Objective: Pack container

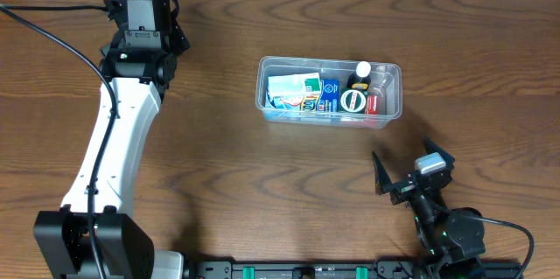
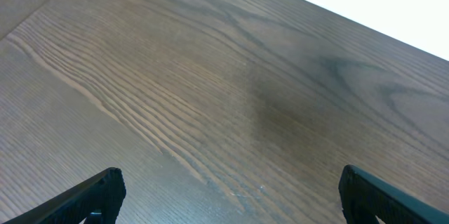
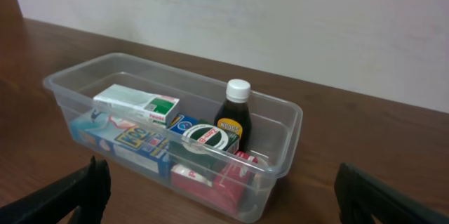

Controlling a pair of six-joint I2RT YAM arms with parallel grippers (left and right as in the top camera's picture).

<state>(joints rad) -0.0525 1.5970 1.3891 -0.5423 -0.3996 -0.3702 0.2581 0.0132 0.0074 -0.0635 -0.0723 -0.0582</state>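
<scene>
The clear plastic container stands at the table's middle right and shows close up in the right wrist view. It holds a white and green box, a blue box, a dark bottle with a white cap, a green box with a round white label and a red pack. My right gripper is open and empty, in front of the container and apart from it. My left gripper is open and empty at the far left, over bare wood.
The white left arm stretches along the table's left side. A black cable runs in from the far left. The table's back edge meets a white wall just behind the container.
</scene>
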